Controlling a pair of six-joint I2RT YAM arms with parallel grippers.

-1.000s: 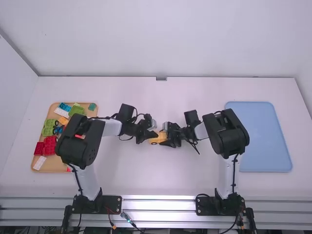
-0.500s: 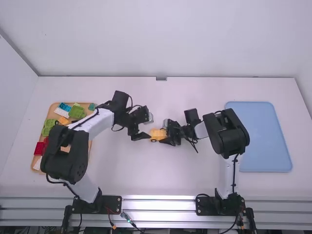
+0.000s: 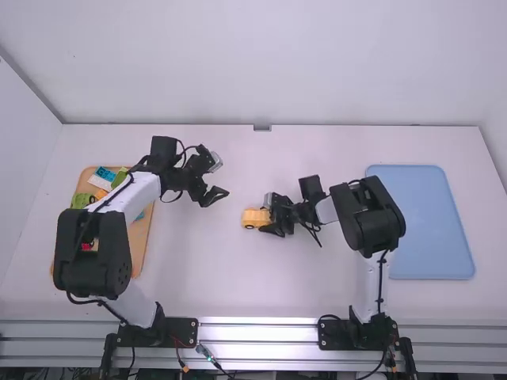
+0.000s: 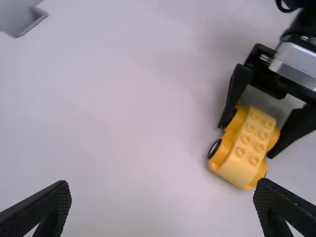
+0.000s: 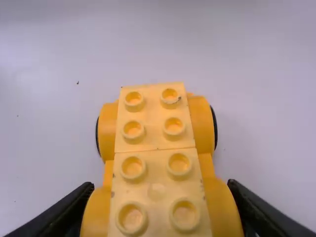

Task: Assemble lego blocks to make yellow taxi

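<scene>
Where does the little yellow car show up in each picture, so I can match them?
High view: the yellow car is near the middle of the picture, on the left end of the right arm's fingers.
Left wrist view: beyond the left arm's open fingers.
Right wrist view: close up, studs facing the camera.
Shared landmark: the right arm's fingers, opening around it.

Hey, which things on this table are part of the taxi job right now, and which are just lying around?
In the job:
yellow block car
right gripper, opening around the car
left gripper, open, away from it

Apparently just lying about:
tan tray
green block and blue block on it
light blue tray, perhaps for later
</scene>
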